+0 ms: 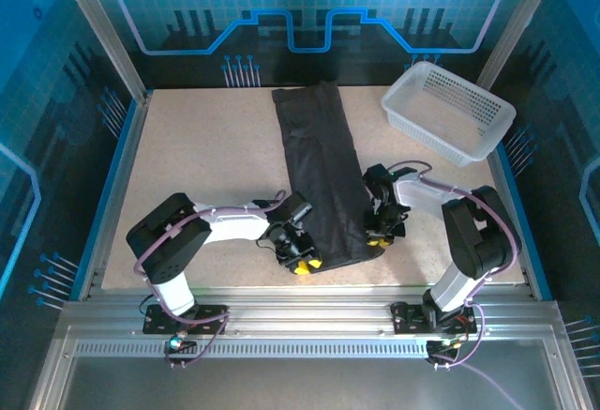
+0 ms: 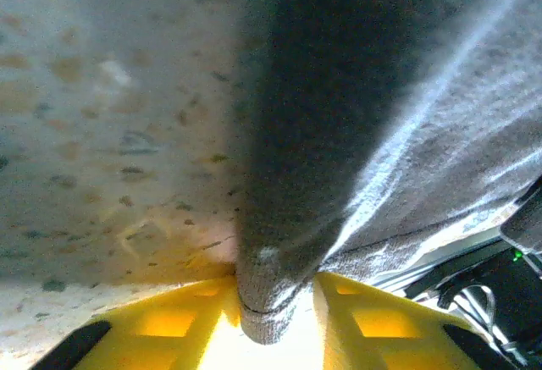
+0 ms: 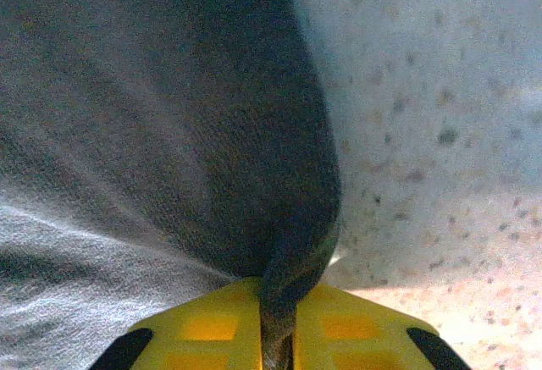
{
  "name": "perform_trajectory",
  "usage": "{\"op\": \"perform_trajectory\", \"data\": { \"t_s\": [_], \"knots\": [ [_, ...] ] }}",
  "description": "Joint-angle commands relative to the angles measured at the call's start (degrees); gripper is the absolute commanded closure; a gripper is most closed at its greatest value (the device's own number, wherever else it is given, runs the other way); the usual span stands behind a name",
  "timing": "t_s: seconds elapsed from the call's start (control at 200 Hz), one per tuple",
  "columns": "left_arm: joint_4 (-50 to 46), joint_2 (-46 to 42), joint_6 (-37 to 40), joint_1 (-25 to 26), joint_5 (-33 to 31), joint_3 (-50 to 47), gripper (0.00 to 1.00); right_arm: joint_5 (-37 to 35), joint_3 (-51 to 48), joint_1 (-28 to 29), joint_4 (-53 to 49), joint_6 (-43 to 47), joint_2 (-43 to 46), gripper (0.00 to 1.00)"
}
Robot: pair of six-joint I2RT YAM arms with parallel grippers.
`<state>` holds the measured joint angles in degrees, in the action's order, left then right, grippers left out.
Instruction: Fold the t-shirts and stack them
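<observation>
Shirt: dark, plain, already narrowed into a long strip, flat on the tabletop. It lies just left of the basket. One end is level with the basket; the other runs toward the arm bases, well away from it.

Left gripper: at the strip's corner farthest from the basket. The wrist view shows a rolled edge of cloth loose between the yellow fingers. The jaws are still closing, with a gap beside the cloth. Grip not yet taken.

Right gripper: at the other corner of that end, on the basket's side but well short of the basket. In its wrist view the fingers are squeezed tight on a thin fold of the hem. It is holding the shirt.

Step in hand, as judged: the lengthwise folds are done, and of the corners of the end away from the basket, the right is gripped and the left is being gripped for the crosswise fold.

Next move calls for lifting both corners together and level, carrying them over the strip toward the end level with the basket, and laying them down square. The arms must keep their spacing so the strip neither sags nor stretches. Risk: the left gripper is closing on a bulky roll and may slip or drag extra layers.

Stacking not yet begun.
</observation>
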<state>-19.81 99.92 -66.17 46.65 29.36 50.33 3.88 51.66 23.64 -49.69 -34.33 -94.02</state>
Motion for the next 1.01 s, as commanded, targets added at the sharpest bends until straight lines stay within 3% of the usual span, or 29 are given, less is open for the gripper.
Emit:
{"op": "perform_trajectory", "data": {
  "t_s": [0.0, 0.065, 0.34, 0.47, 0.53, 0.645, 0.845, 1.0],
  "knots": [
    [-2.83, 1.44, 1.66, 0.52, -2.9, 1.35, 0.86, 1.95, -2.07, 1.44, -1.38, -2.71, 2.3, 0.88],
    [-6.6, -0.47, 2.86, -0.08, -5.73, 0.85, 1.0, 2.59, -3.0, 1.96, -1.46, -3.25, 3.41, 0.91],
    [-10.65, -13.82, 3.2, -6.07, -6.0, -11.37, 1.0, 4.92, -1.57, 9.39, -1.37, -7.07, 3.31, 0.93],
    [-7.88, -16.0, 1.54, -6.92, -4.35, -14.27, 1.0, 3.55, 0.39, 11.5, -2.59, -9.54, 2.86, 0.78],
    [-6.94, -15.91, 1.13, -6.92, -3.61, -14.54, 1.0, 1.8, -0.54, 11.56, -3.49, -10.75, 5.74, 0.67],
    [-7.64, -15.82, 2.21, -7.0, -2.99, -14.04, 1.0, 1.37, -4.77, 11.52, -3.48, -12.57, 11.42, 0.58],
    [-8.76, -14.51, 4.26, -7.16, -2.03, -12.6, 1.0, 7.44, -8.61, 12.78, 3.02, -15.39, 10.91, 0.55],
    [-9.82, -13.96, 5.61, -7.12, -1.89, -11.41, 1.0, 6.43, -7.54, 14.96, 3.26, -16.55, 8.26, 0.57]
  ]
}}
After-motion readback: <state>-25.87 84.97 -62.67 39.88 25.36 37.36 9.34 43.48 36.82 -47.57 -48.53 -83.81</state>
